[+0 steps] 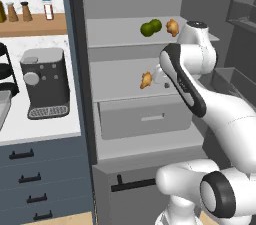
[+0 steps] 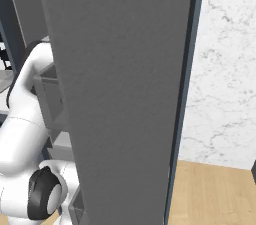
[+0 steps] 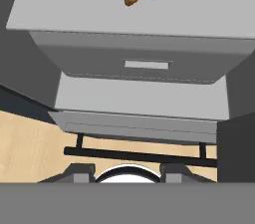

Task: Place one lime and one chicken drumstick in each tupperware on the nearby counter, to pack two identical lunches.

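The white arm [image 1: 210, 104] bends up from the base and reaches into the open fridge [image 1: 145, 114], with its hand by the middle shelf [image 1: 120, 81]. The gripper's [image 3: 128, 172] jaws are open and hold nothing. It points down over the grey drawer [image 3: 144, 63]. One drumstick [image 1: 146, 80] lies on that middle shelf, near the hand. On the top shelf [image 1: 115, 31] two limes [image 1: 150, 27] sit side by side, with another drumstick [image 1: 172, 27] just beside them. The counter [image 1: 35, 129] is to the left of the fridge.
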Robot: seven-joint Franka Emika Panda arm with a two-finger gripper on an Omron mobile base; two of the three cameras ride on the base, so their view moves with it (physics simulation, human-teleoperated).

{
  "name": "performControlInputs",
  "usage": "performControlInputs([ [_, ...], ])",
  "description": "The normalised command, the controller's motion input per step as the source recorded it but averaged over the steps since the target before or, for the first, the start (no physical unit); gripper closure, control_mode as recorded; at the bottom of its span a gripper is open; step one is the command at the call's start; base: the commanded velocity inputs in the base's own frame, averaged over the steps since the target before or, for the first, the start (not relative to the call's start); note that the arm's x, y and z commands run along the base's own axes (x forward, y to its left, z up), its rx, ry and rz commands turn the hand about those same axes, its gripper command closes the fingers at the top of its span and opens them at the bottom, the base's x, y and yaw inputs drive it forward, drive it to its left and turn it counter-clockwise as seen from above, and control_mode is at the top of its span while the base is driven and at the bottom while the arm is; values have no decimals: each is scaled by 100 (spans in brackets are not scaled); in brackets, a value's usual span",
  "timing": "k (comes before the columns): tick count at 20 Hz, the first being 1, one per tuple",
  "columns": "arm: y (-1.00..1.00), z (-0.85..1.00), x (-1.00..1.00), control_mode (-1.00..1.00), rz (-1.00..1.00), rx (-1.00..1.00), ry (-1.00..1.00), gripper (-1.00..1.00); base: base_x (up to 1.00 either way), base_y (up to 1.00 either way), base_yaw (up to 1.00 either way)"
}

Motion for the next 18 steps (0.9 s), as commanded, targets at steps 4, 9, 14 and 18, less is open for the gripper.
performControlInputs([
  [4, 0, -1, 0, -100, 0, 0, -1, -100, 0, 0, 0],
  [9, 4, -43, 0, -100, -3, 0, -9, -100, 0, 0, 0],
  [14, 1, -28, 11, -100, -10, 1, -13, -100, 0, 0, 0],
  [18, 0, -9, 19, -100, -12, 1, -12, -100, 0, 0, 0],
])
